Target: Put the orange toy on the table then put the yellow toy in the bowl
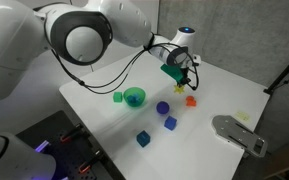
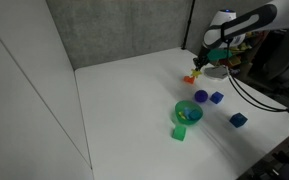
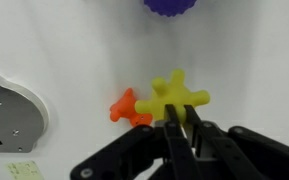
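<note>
First, in an exterior view, the black two-finger gripper [image 1: 181, 80] hangs over the far part of the large white square table [image 1: 104, 118]. The tiny pale-yellow lumpy toy [image 1: 180, 88] shows right under its tips. The tiny orange-red lumpy toy [image 1: 191, 100] lies on the table well below it, so I judge the first half of the task is done. The small round translucent green bowl [image 1: 134, 90] stands well apart, to the left in this picture. A small purple piece [image 1: 162, 107] lies near the way between them.

Next, in an exterior view, the gripper [image 2: 202, 68] is far from the camera and the bowl [image 2: 180, 108] is nearer, almost straight below it in the picture. Two small blue blocks [image 2: 201, 96] lie just beside this way.

Finally, in the wrist view, the fingers [image 3: 170, 135] are drawn close together and pinch a lower lobe of the yellow toy [image 3: 176, 95]; the rest of it sticks out beyond the tips. The orange toy [image 3: 126, 108] is at its left side, well below it on the table. The yellow toy is lifted. The bowl is not in this view. I think the next move is to carry the yellow toy to the bowl.
</note>
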`<state>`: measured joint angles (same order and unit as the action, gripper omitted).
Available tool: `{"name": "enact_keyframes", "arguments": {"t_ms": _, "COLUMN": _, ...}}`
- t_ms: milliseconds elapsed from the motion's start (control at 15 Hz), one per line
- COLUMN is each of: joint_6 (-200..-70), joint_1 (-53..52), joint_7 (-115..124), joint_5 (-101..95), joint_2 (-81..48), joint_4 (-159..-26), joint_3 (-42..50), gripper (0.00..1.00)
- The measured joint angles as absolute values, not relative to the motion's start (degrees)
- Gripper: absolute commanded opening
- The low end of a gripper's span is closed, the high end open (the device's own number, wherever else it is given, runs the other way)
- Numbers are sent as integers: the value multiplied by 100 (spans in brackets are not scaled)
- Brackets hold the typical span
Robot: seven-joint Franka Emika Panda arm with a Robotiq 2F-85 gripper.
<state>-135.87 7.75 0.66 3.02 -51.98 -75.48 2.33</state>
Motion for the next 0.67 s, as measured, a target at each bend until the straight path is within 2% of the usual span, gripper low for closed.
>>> {"name": "enact_keyframes", "arguments": {"t_ms": 667, "joint_6": -13318, "joint_1": 696, "joint_7": -792, "joint_5": 310, "joint_2": -3588, "joint_4": -9875, "joint_3": -301, "gripper": 4}}
